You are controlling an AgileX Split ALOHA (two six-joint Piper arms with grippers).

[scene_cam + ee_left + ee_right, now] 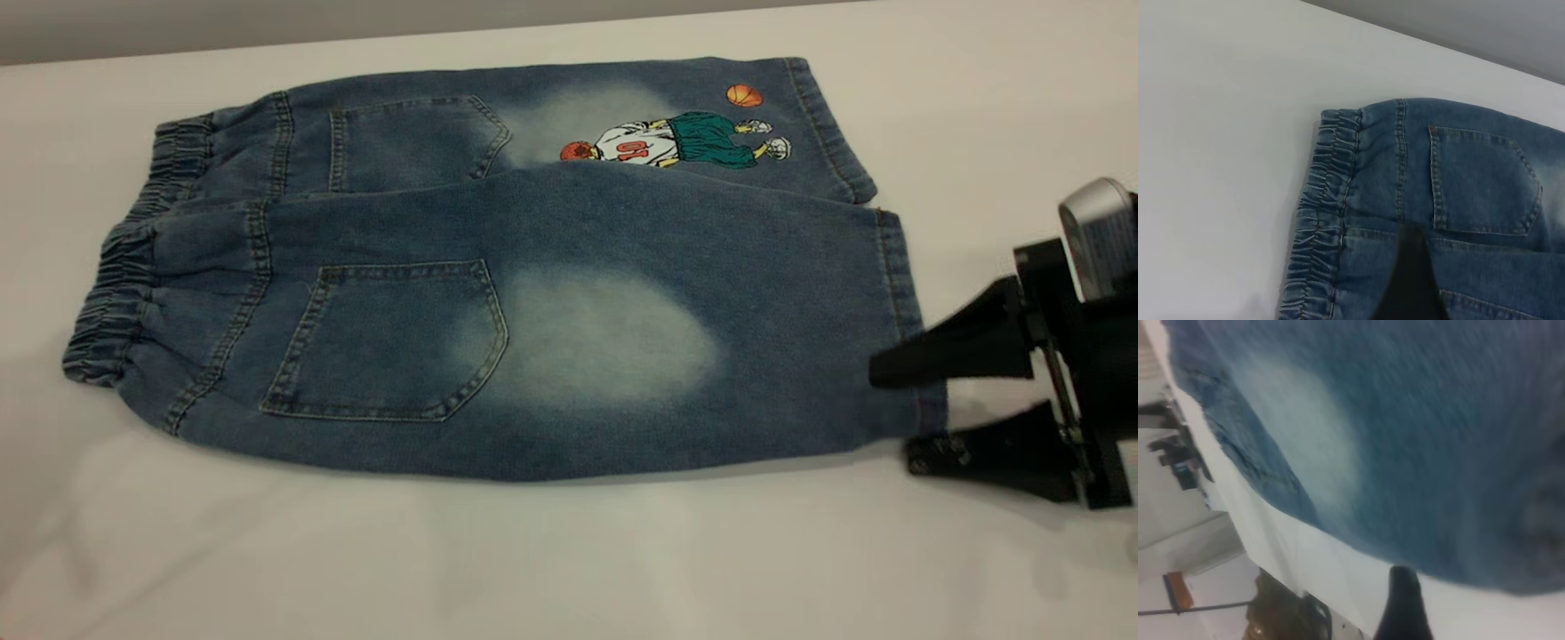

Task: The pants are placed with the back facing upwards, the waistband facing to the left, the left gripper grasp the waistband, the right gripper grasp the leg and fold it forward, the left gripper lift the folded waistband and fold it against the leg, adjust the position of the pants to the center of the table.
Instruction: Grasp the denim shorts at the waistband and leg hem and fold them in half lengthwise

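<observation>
Here the right gripper [898,413] stands with jaws parted, one finger over the hem of the leg [613,347] and one at the table [569,560] beside it, nothing clamped yet. The hem corner sits at about four o'clock on the pants [498,267], which lie flat, back up, mid-table. To grasp well, I judge it should slide in under the hem and catch both denim layers before closing. The waistband [124,293] lies at nine o'clock; the left gripper [1411,280] hangs over it, its jaw state I cannot tell.
</observation>
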